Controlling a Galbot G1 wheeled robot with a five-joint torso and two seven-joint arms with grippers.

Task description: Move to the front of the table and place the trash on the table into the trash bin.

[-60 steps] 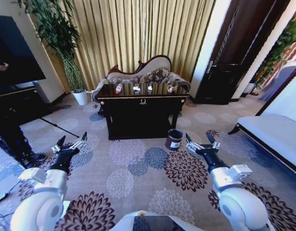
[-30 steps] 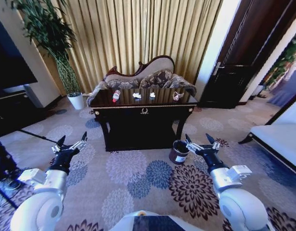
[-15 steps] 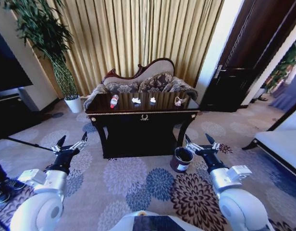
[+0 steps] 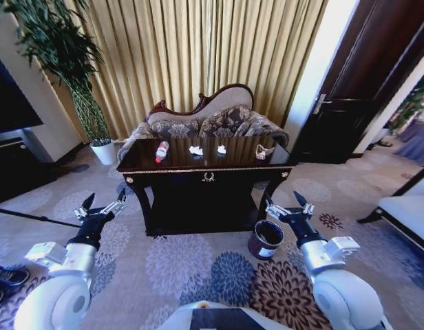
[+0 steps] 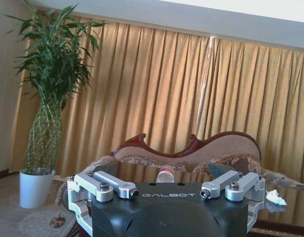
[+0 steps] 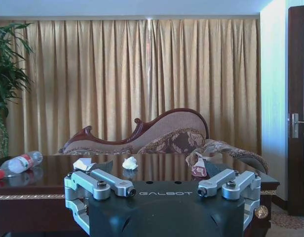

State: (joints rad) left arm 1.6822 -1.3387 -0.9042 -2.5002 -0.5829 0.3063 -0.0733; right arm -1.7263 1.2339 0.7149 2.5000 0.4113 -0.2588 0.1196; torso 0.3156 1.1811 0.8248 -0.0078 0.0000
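Dark glossy wooden table (image 4: 205,180) is standing at twelve o'clock, carrying white crumpled paper wads (image 4: 196,150) and a clear red-capped plastic bottle (image 4: 161,151). Left gripper (image 4: 100,207) and right gripper (image 4: 288,207) are hovering wide-fingered, well short of them; the round dark brown bin (image 4: 266,239) is sitting at five o'clock of the table.

Both arms reach forward, low and level, white forearms narrowing to black wrists. The left gripper (image 4: 100,205) has its fingers spread wide, tips pointing ahead and slightly up. The right gripper (image 4: 285,205) mirrors it on the other side, fingers equally splayed, with nothing held between either pair
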